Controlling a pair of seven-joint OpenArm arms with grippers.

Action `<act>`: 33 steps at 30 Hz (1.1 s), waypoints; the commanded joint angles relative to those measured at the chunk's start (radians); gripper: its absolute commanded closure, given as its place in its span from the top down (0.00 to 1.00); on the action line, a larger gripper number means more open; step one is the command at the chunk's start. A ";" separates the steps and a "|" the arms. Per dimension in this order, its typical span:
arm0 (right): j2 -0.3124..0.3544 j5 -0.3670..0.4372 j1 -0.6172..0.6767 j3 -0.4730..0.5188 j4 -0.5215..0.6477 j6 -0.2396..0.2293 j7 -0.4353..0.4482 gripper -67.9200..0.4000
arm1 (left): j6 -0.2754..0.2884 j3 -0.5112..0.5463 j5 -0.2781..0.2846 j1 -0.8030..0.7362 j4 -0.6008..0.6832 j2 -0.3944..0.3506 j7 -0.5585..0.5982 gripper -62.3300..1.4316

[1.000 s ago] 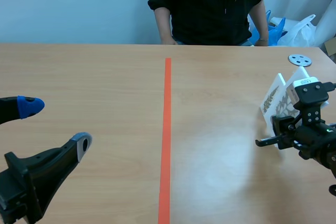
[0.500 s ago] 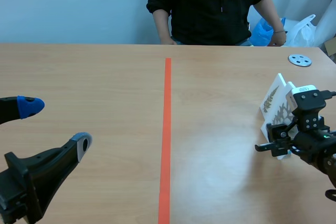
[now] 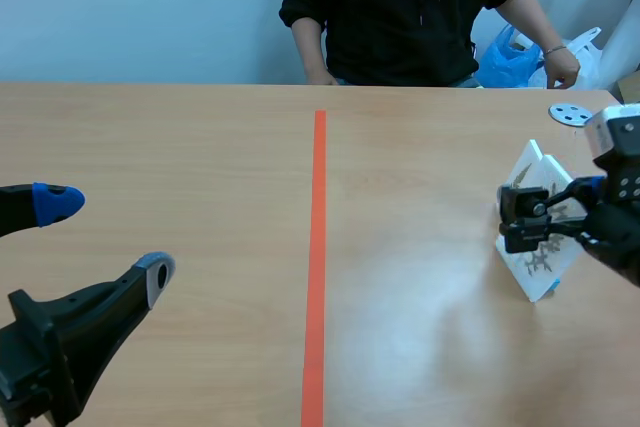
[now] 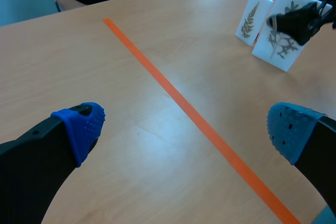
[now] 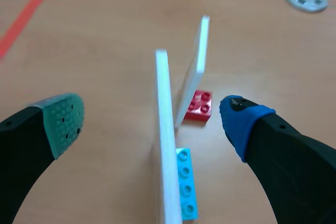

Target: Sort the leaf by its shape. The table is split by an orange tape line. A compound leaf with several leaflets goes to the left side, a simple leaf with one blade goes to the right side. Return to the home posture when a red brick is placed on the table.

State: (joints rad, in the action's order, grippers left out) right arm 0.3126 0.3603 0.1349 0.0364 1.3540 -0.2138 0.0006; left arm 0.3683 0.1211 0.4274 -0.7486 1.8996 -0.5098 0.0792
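Observation:
Two white leaf cards stand on the right side of the orange tape line (image 3: 318, 247). The near card (image 5: 164, 145) bears a lobed, branching leaf (image 4: 279, 43) and rests on a cyan brick (image 5: 187, 184). My right gripper (image 5: 152, 119) is open around it, with a gap on each side between the pads and the card. The far card (image 5: 195, 69) shows a fern-like leaf (image 4: 251, 14) and stands on a small red brick (image 5: 199, 106). In the scene view the right gripper (image 3: 525, 219) hangs over the near card (image 3: 540, 265). My left gripper (image 3: 105, 237) is open and empty at the near left.
A person (image 3: 400, 7) sits across the table, one hand near the plastic bags (image 3: 510, 57) at the back right. A grey disc (image 3: 570, 114) lies on the table behind the cards.
My right gripper has opened off the near card and risen a little; the card now stands free. The person's hand moved right. The left arm has kept still.

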 commanded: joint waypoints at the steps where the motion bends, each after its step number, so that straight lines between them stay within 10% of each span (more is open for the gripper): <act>1: 0.031 0.026 0.030 0.021 0.060 0.000 0.003 0.80 | 0.002 -0.001 0.006 -0.002 0.026 0.002 0.009 1.00; 16: 0.084 0.269 0.386 0.324 0.542 -0.161 -0.079 0.83 | 0.002 -0.001 0.006 -0.002 0.026 0.002 0.009 1.00; 21: 0.119 0.332 0.505 0.351 0.607 -0.259 -0.082 0.97 | 0.002 -0.001 0.006 -0.002 0.026 0.002 0.009 1.00; 33: 0.128 0.396 0.618 0.351 0.665 -0.319 -0.083 1.00 | 0.002 -0.001 0.006 -0.002 0.026 -0.006 0.006 1.00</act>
State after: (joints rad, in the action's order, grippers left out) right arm 0.4294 0.7456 0.7650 0.3897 2.0026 -0.5327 -0.0956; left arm 0.3683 0.1211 0.4274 -0.7486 1.8996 -0.5102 0.0753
